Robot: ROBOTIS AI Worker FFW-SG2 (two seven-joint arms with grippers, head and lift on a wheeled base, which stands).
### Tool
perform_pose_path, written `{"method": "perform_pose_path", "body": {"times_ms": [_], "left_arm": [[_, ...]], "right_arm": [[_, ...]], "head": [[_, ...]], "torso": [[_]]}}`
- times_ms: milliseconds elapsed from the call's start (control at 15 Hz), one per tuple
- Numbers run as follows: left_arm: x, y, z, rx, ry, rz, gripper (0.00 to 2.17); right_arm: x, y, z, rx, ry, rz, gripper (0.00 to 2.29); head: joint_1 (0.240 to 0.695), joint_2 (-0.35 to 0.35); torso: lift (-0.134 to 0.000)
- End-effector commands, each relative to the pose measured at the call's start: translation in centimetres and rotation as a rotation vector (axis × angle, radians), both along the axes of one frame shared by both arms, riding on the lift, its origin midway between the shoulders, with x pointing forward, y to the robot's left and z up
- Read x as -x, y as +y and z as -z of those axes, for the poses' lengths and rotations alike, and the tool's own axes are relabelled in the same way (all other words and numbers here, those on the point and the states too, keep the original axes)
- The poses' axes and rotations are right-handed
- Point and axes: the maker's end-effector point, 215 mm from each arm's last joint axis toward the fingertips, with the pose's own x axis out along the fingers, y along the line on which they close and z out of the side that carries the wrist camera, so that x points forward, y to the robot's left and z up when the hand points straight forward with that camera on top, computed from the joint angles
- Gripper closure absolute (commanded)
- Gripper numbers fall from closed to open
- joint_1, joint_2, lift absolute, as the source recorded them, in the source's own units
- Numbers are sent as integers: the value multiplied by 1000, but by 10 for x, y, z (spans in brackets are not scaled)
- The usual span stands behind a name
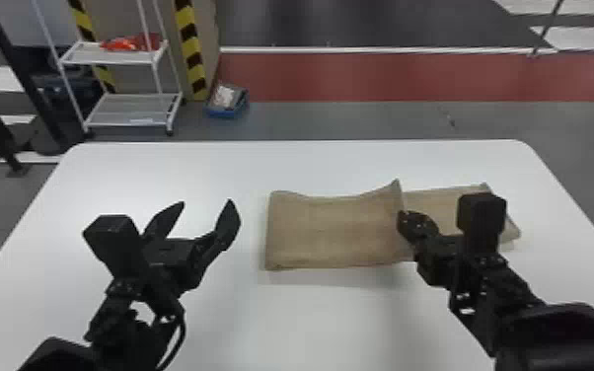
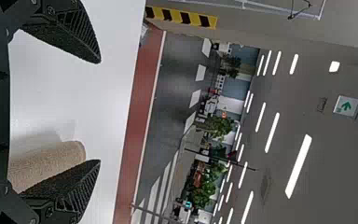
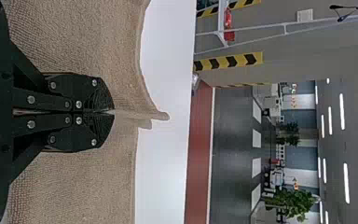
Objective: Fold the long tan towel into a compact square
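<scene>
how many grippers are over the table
2: the left gripper is open, to the left of the tan towel; the right gripper is shut on a raised edge of the towel, farther right.

Black arms, silver screws, looping cable.

With my left arm (image 1: 121, 328) and my right arm (image 1: 510, 291) both extended forward, I have the left gripper (image 1: 206, 201) with its two fingers spread wide apart, and the right gripper (image 1: 401, 217) angled inward with its two fingers pressed closely together.
</scene>
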Motion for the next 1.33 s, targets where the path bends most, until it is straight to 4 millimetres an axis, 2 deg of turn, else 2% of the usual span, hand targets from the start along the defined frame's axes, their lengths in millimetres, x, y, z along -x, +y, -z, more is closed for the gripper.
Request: {"method": "perform_pose_path", "body": {"times_ms": [0,133,200,267,333,467,600,733,800,867,933,1067,1267], "left_arm": [[1,5,2,-8,4,-6,137],[1,7,1,-11,1,-9,137],[1,8,0,-11,-1,-10,137],[1,8,1,-11,1,-11,137],[0,8,1,-12,2,-10,137],[0,8,1,-12,2,-10,137],[0,10,0,-13,1,-16,137],[0,12,-6,-14,-8,-19,137],[-1,13,-6,-16,-9,-20,134],[-1,13,-7,-16,-10,-20,137],[0,12,-6,-15,-8,-19,137],[1,12,-3,-19,-5,-19,137],[2,11,-2,-21,-4,-17,137]], "right_arm": [[-6,-26,-25,-12,-53,39,1146],[-14,-65,-39,2,-80,99,1146],[-18,-79,-39,0,-79,120,1146],[-20,-87,-28,12,-56,120,1146],[-21,-86,-18,25,-37,107,1146],[-23,-83,-20,17,-44,96,1146],[-23,-91,-38,14,-76,102,1146],[-23,-125,-71,1,-131,144,1146],[-22,-143,-76,3,-137,166,1146],[-23,-166,-73,8,-129,196,1146],[-24,-173,-51,27,-88,194,1146],[-26,-167,-18,60,-42,164,1146],[-34,-166,-24,78,-71,144,1146]], "head": [[695,2],[695,-18],[695,-29],[695,-43],[695,-55],[695,-77],[695,-78],[695,-82],[695,-88],[695,-111],[695,-125],[695,-153],[695,-158]], "torso": [[-123],[-123],[-123],[-123],[-123],[-123],[-123],[-123],[-123],[-123],[-123],[-123],[-123]]}}
